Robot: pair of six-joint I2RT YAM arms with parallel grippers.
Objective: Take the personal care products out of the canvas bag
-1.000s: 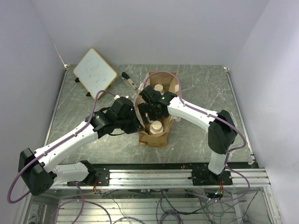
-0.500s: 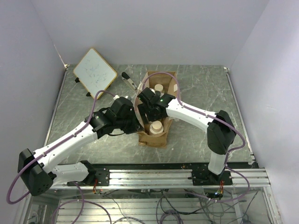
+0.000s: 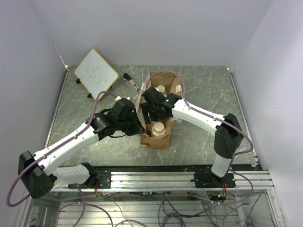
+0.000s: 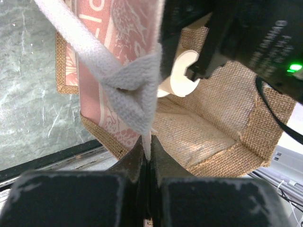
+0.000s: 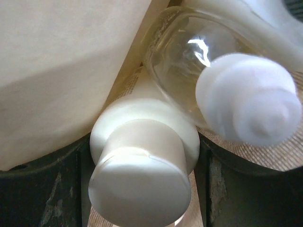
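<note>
Two arms work over a grey marbled table [image 3: 203, 94], both at the bag. Far left, at the back: wood-framed whiteboard [image 3: 96, 71], tilted, well apart from the bag. Just right of it a small black-and-silver tool [image 3: 131, 81] lies on the table, near the bag's rear left corner.

Left gripper [image 3: 138, 126] is at the bag's left wall. Its fingers [image 4: 128, 165] are pinched fully together on the cream handle strap [image 4: 127, 82], which runs taut up from the tips.

Canvas bag [image 3: 156, 142] is mid-table with its open side facing up. The inside is tan burlap, and the left wrist view shows a pink printed panel on the outer face.

Products are all inside the bag. One beige-capped rear bottle [image 3: 161, 89] sits at the far end, one beige-capped near bottle [image 3: 157, 128] at the end closest to the arm bases.

Right gripper [image 3: 152, 112] is down in the bag's mouth between those two. In its wrist view a white bottle [image 5: 142, 156] with a round cream cap fills the gap between the dark fingers, which press it on both sides, so it is gripped. A translucent yellowish bottle [image 5: 175, 75] with a pale cap lies just right of it, overlapping it in view; cannot tell if they touch.

A big cream surface fills the upper left of that view; cannot tell what it is.
</note>
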